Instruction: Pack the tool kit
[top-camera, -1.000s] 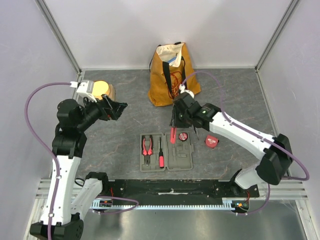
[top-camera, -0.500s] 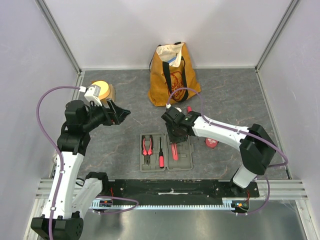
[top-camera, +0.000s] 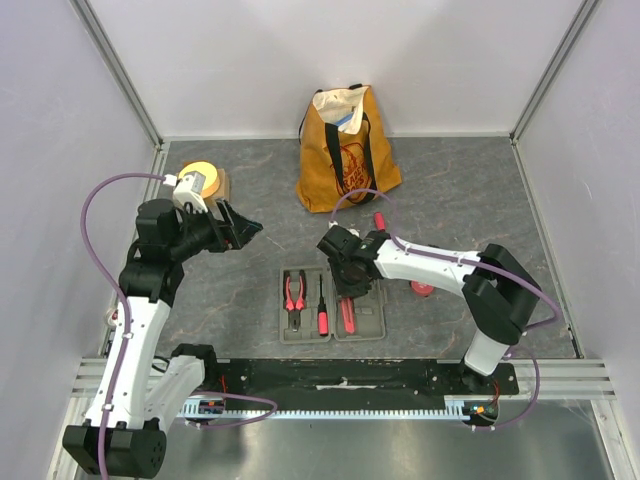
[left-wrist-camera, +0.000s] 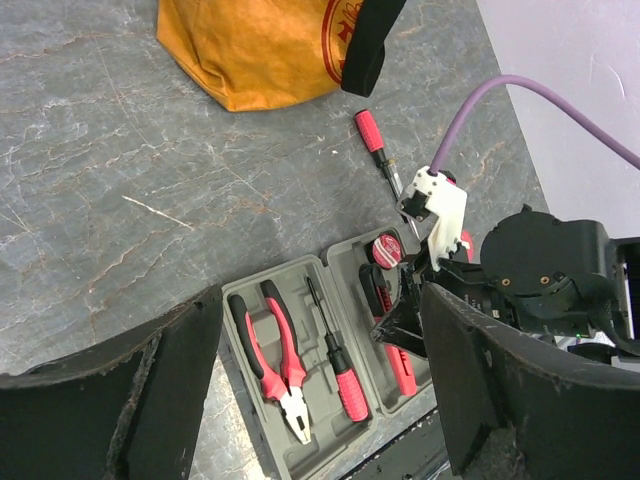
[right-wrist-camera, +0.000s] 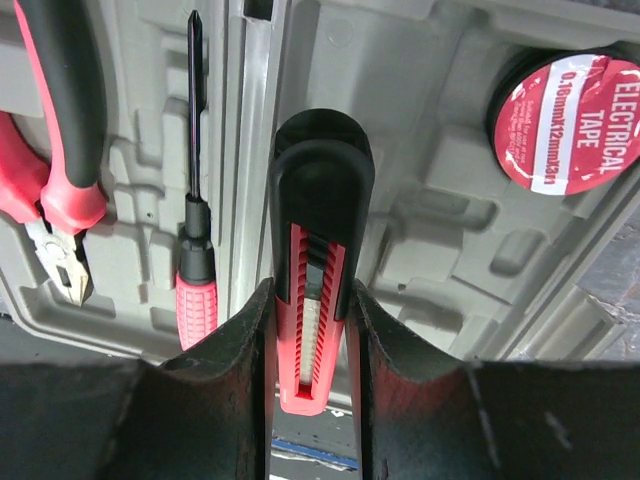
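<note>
The dark-grey case (top-camera: 366, 322) lies open in front of the arm bases. Its left half holds red-and-black pliers (top-camera: 293, 295) and a screwdriver (top-camera: 322, 312). My right gripper (top-camera: 347, 287) is shut on the red-and-black knife (right-wrist-camera: 312, 200), held lengthwise over the right half of the case (right-wrist-camera: 430, 230) beside the hinge. I cannot tell whether the knife rests in its slot. A red electrical tape roll (right-wrist-camera: 575, 120) sits in the far corner of that half. My left gripper (top-camera: 238, 225) is open and empty, raised to the left of the case (left-wrist-camera: 232, 310).
A loose red-handled screwdriver (top-camera: 380, 222) and a red tape measure (top-camera: 423, 288) lie on the table right of the case. The mustard-yellow tote bag (top-camera: 345, 150) stands at the back. The round yellow-topped block (top-camera: 203, 180) sits at back left.
My right gripper carried the knife from the case's far edge down over the right half of the case. My left arm shifted slightly and stays open.
</note>
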